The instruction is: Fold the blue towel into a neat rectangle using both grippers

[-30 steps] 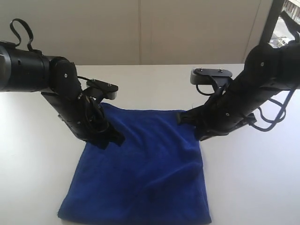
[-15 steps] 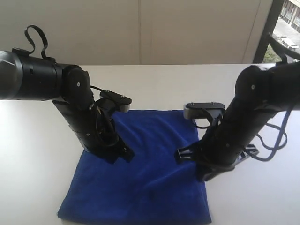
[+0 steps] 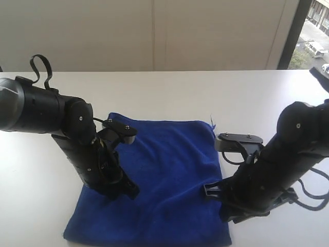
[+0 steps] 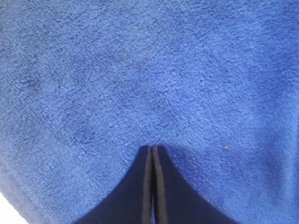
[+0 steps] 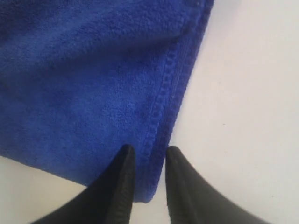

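Note:
The blue towel [image 3: 164, 170] lies spread flat on the white table [image 3: 169, 92], with its near edge at the bottom of the exterior view. My left gripper [image 3: 131, 193] points down onto the towel's left part. In the left wrist view this gripper [image 4: 153, 147] is shut, its tips resting on the pile [image 4: 149, 70] with no cloth between them. My right gripper [image 3: 213, 190] is low at the towel's right edge. In the right wrist view it [image 5: 147, 150] is open, its jaws straddling the stitched hem [image 5: 163, 98] near a corner.
Bare white tabletop [image 5: 243, 93] surrounds the towel on all sides. A pale wall [image 3: 154, 31] stands behind the table, and a window [image 3: 316, 31] shows at the far right. Both arms' thick black links lean over the towel's sides.
Both arms have come from the towel's far part toward its near part. The right gripper slid along the right edge and its jaws have parted. The towel lies as before.

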Controlling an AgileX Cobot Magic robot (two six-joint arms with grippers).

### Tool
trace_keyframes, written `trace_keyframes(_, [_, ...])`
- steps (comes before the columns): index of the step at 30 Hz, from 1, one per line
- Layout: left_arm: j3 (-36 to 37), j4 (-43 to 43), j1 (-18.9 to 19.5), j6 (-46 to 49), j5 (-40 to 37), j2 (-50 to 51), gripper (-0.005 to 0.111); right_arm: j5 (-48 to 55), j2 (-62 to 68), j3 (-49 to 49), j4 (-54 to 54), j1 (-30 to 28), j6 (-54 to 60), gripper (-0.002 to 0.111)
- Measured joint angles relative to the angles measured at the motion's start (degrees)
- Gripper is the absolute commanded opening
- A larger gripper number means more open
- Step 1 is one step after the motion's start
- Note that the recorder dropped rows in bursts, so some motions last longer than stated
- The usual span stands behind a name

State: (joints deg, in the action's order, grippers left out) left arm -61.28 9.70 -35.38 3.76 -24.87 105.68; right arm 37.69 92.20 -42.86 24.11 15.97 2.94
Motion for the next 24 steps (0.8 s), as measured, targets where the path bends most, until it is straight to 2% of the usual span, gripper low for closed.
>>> trace_keyframes(10, [0.0, 0.9, 0.0, -0.1, 0.0, 0.2, 0.000, -5.2, 0.1, 2.8, 4.0, 2.9, 0.8, 0.025])
trace_keyframes(24, [0.0, 1.1, 0.0, -0.2, 0.0, 0.2, 0.000, -5.8, 2.7, 2.9, 4.3, 2.9, -0.2, 0.025])
